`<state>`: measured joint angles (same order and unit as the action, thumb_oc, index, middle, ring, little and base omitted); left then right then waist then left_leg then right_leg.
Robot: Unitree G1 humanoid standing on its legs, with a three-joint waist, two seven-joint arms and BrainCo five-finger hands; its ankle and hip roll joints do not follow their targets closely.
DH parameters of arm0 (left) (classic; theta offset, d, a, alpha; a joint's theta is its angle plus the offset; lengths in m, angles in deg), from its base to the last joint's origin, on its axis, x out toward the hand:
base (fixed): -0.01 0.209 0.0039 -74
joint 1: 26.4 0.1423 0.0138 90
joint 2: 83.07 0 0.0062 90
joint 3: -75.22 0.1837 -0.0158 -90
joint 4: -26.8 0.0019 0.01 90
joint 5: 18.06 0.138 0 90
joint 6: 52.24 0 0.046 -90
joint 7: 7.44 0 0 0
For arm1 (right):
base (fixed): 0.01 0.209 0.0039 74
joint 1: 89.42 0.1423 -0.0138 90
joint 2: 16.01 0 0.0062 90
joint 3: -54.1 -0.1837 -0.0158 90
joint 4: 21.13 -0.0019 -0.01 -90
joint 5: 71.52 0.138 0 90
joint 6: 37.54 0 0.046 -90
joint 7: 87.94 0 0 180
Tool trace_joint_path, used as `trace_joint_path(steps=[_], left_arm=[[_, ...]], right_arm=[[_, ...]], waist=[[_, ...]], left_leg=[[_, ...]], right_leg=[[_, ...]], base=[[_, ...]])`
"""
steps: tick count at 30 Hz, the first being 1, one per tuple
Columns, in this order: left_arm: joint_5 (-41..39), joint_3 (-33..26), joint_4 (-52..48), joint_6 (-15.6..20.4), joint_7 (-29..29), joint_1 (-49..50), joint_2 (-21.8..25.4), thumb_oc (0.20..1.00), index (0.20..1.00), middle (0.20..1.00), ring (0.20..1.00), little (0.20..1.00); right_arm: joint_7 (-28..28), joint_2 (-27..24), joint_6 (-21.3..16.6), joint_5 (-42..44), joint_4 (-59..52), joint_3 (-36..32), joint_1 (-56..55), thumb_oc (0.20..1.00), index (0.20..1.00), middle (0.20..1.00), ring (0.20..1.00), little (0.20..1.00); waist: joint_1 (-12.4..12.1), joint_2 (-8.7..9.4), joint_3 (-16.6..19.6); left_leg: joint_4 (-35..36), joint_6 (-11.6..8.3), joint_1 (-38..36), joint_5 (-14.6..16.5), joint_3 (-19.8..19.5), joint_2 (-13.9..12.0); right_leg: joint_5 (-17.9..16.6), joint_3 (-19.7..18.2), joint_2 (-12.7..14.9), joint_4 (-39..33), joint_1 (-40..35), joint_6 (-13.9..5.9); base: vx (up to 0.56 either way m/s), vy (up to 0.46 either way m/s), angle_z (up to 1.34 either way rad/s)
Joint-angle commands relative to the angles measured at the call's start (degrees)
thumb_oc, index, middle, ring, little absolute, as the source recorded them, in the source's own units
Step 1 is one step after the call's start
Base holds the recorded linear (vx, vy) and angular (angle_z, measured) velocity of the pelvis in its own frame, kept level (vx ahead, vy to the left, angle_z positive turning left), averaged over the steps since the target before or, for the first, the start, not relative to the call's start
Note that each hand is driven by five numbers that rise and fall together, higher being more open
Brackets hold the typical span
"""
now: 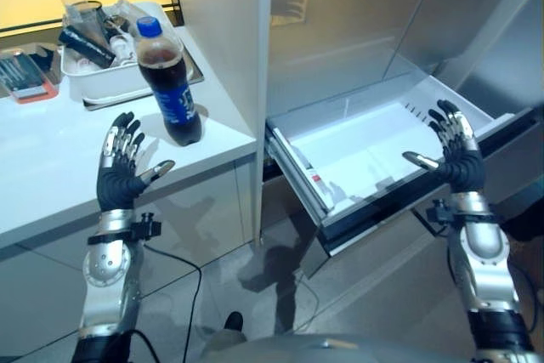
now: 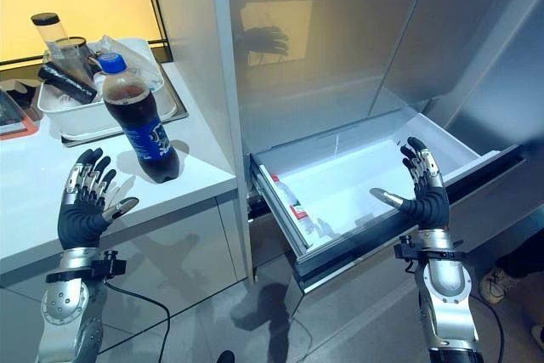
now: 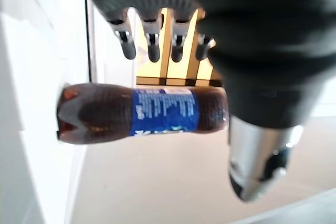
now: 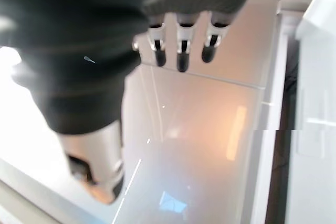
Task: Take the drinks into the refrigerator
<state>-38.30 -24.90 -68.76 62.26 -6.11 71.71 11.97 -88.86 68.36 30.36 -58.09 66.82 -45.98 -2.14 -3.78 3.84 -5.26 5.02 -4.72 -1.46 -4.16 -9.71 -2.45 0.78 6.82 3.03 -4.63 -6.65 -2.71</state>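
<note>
Both hands are spread and empty: the fridge drawer (image 1: pixel 374 138) stands pulled out to receive, my right hand (image 1: pixel 455 146) over it, my left hand (image 1: pixel 119 163) beside the upright cola bottle (image 1: pixel 170 82) on the counter (image 1: pixel 51 159), ready to grasp it.

White counter (image 1: pixel 51 176): cola bottle (image 1: pixel 170 82), tray (image 1: pixel 93 82).

Fridge drawer (image 1: pixel 374 146) pulled out, top open, mostly bare inside; small clear bottle at its left wall. Right hand (image 1: pixel 455 155) over drawer's right end, fingers straight, holding nothing. Cola bottle (image 1: pixel 168 82) upright on white counter (image 1: pixel 51 167) nr right edge, free space around it; left hand (image 1: pixel 119 163) just beside, fingers spread, not touching. White tub (image 1: pixel 127 70) w/ clutter close behind bottle. Tall white panel (image 1: pixel 225 31) stands between counter & drawer, blocks straight path across.
</note>
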Motion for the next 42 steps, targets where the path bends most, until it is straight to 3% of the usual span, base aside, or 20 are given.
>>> trace_joint_path(steps=[1, 17, 27, 42], left_arm=[[1.7, -1.1, -2.1, 3.0, 0.9, -2.0, 2.1, 1.0, 1.0, 1.0, 1.0, 1.0], [5.8, -4.6, 1.5, 2.2, 3.5, -1.1, 3.4, 1.0, 1.0, 1.0, 1.0, 1.0], [11.1, -4.5, 14.0, -1.6, 8.3, -5.6, 7.0, 1.0, 1.0, 1.0, 1.0, 1.0], [17.5, -4.6, 22.5, -4.9, 13.4, -11.4, 11.1, 1.0, 1.0, 1.0, 1.0, 1.0]], right_arm=[[-0.1, -1.2, -1.8, 0.4, -2.3, -0.5, 1.3, 1.0, 1.0, 1.0, 1.0, 1.0], [-1.6, -2.0, -1.1, 0.9, -4.2, -2.2, 0.9, 1.0, 1.0, 1.0, 1.0, 1.0], [-2.7, -3.2, 0.0, 1.4, -4.5, -1.8, 1.7, 1.0, 1.0, 1.0, 1.0, 1.0], [-5.3, -4.1, 1.1, 4.1, -7.3, -0.2, 1.2, 1.0, 1.0, 1.0, 1.0, 1.0]], waist=[[0.3, 0.6, 2.2], [0.7, 0.64, 2.3], [1.7, 0.28, 2.8], [3.5, -0.07, 3.5]], left_leg=[[-0.7, 2.74, -1.8, 4.2, 1.3, -0.2], [-0.5, 3.24, -2.6, 4.9, 2.9, 0.1], [-0.3, 3.5, -4.1, 5.7, 4.7, -0.2], [0.0, 3.52, -5.7, 6.7, 6.7, -0.3]], right_leg=[[2.0, 0.4, 1.6, 5.2, 1.7, -2.25], [1.5, -1.4, 1.6, 4.5, 1.7, -2.47], [1.5, -3.6, 1.4, 4.8, 1.7, -2.48], [1.5, -5.6, 1.1, 4.3, 1.5, -2.7]], base=[[0.0, 0.014, -0.06], [0.01, 0.008, -0.05], [0.02, 0.011, -0.13], [0.03, 0.009, -0.1]])
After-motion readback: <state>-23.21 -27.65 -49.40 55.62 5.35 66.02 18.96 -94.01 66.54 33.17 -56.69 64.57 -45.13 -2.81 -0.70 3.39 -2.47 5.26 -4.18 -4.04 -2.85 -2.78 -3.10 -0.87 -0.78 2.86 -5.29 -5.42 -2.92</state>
